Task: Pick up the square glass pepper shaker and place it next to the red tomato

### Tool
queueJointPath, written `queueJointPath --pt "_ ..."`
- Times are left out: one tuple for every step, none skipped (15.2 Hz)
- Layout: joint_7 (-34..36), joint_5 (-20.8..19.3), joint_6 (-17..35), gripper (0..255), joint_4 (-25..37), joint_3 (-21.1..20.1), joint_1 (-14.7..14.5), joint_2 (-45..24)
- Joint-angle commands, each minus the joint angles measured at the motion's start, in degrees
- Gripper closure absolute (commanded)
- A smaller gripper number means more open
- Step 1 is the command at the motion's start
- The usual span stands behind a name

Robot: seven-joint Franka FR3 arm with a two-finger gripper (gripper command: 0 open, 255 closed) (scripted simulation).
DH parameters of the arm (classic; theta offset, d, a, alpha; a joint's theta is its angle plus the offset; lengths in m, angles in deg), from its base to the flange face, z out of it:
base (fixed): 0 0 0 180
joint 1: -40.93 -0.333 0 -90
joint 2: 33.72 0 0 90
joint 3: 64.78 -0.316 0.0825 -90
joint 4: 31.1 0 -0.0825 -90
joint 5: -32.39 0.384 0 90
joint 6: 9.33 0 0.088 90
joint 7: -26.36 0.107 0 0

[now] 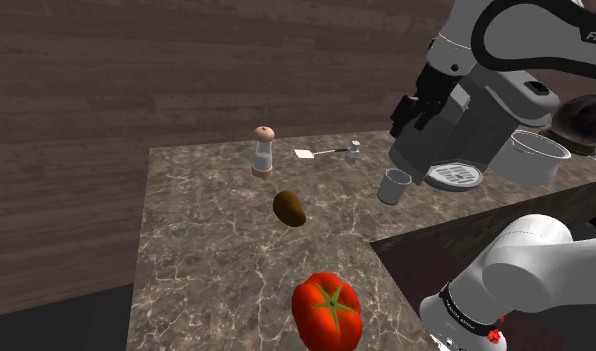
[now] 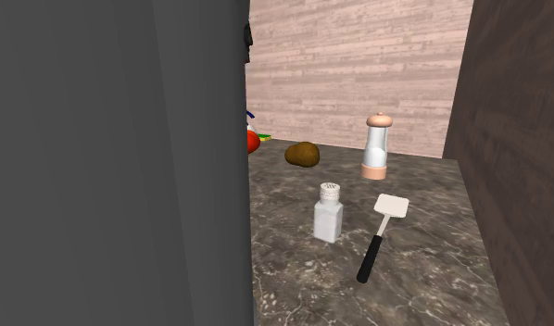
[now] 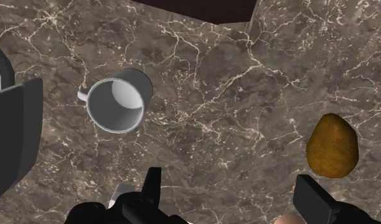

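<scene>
REMOTE RIG, KITCHEN COUNTER: The black gripper [image 3: 230, 198] hangs over the marbled counter [image 1: 206, 249] with its fingers [image 3: 151, 186] spread wide and nothing between them; I have no grasp on anything yet. The wrist view looks down on a grey mug [image 3: 119, 102] and a brown potato [image 3: 332, 145], so I judge the hand is not lined up on its target.

The pepper shaker [image 2: 328, 213], a small square clear body under a perforated metal cap, stands upright towards the back of the counter. It is just beside a white spatula [image 2: 382, 236] with a black handle, and apart from the taller wood-topped mill [image 2: 376, 146]. The red tomato [image 1: 327, 311] lies at the near edge in the shoulder view, well apart from the shaker, with the potato roughly between them.

My reading is that this is the approach, with the fingers held open so they can straddle the shaker's flat sides. The spatula close by leaves little room, and an off-centre descent could tip the shaker.
</scene>
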Motion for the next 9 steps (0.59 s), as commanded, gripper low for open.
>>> queueJointPath --pt "0.0 0.0 0.0 0 0.0 0.0 0.0 0.0" --pt "-0.5 -0.5 1.9 0 -0.6 0.5 0.3 -1.1" --pt "-1.1 -1.0 3.9 0 -1.2 0.9 0.5 -2.3" --pt "-1.6 -1.5 5.8 0 -1.7 1.4 0.8 -3.5" --pt "-2.1 -2.0 7.7 0 -2.1 1.8 1.1 -4.8" --pt "-2.6 -2.4 9.6 0 -2.4 2.3 1.3 -6.2" --pt "-3.0 -2.9 11.6 0 -2.7 2.8 1.6 -7.7" --pt "-3.5 -3.3 13.5 0 -2.8 3.2 1.8 -9.2" --pt "-4.0 -3.8 15.4 0 -2.9 3.7 2.1 -10.8"
